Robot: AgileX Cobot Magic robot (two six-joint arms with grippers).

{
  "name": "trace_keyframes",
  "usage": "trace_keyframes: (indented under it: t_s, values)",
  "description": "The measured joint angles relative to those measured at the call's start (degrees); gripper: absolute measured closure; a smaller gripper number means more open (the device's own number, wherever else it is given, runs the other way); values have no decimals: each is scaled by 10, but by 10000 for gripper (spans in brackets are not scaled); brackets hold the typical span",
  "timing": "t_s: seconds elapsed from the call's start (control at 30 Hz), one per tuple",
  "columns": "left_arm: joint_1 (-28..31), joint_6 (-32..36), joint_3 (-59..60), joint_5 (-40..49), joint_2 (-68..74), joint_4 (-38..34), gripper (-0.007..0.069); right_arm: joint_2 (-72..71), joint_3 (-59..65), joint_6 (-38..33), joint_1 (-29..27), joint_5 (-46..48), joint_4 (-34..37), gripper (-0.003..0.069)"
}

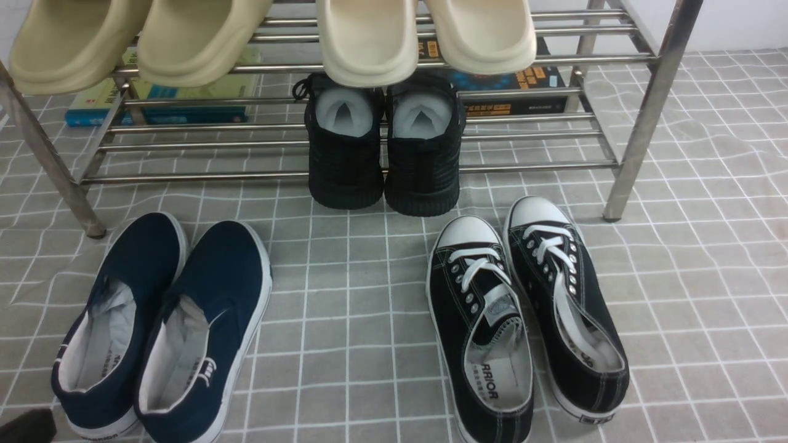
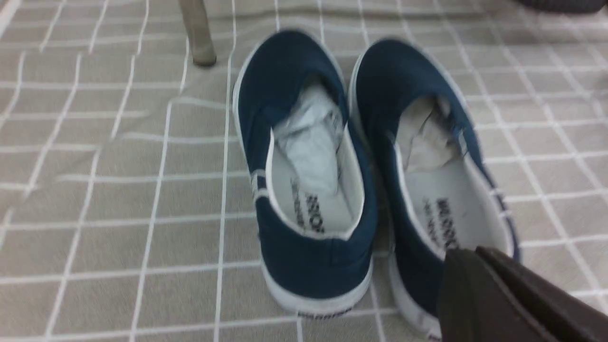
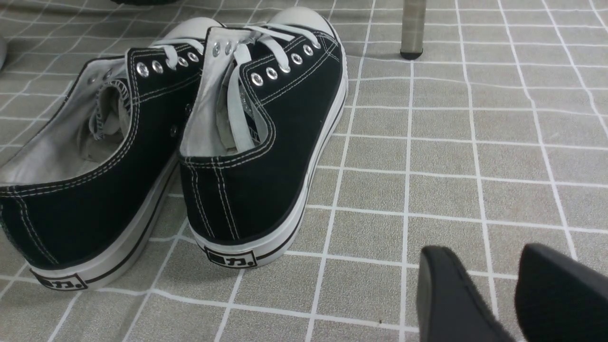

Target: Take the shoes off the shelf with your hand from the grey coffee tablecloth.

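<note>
The navy slip-on shoes [image 1: 166,326] stand side by side on the grey grid tablecloth [image 1: 345,307], in front of the shelf's left leg, heels toward me. The steel shelf [image 1: 215,146] spans the back. In the left wrist view the shoes [image 2: 308,190] fill the middle. My left gripper [image 2: 468,254] hangs just behind the heel of one of them, fingers pressed together and empty; only a dark tip of it [image 1: 24,426] shows in the front view. My right gripper [image 3: 489,254] is open and empty over bare cloth, beside the black lace-ups.
Black lace-up sneakers [image 1: 523,320] stand on the cloth at the right, also in the right wrist view [image 3: 213,142]. All-black knit sneakers [image 1: 385,154] sit on the shelf's lower tier. Beige slippers [image 1: 203,37] lie on the upper tier. Books [image 1: 160,104] lie under the shelf.
</note>
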Motion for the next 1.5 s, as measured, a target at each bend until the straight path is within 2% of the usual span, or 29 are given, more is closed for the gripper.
trace_keyframes:
  t_s: [0.2,0.33,0.4,1.5]
  values:
    - [0,-38,58,-28,-57,53,605,0,0,0,0,0,0,420]
    - [0,-126,86,-55,-91,111,602,0,0,0,0,0,0,420]
    - [0,-142,101,-57,-93,117,600,0,0,0,0,0,0,420]
    - [0,-135,102,-61,-94,118,566,0,0,0,0,0,0,420]
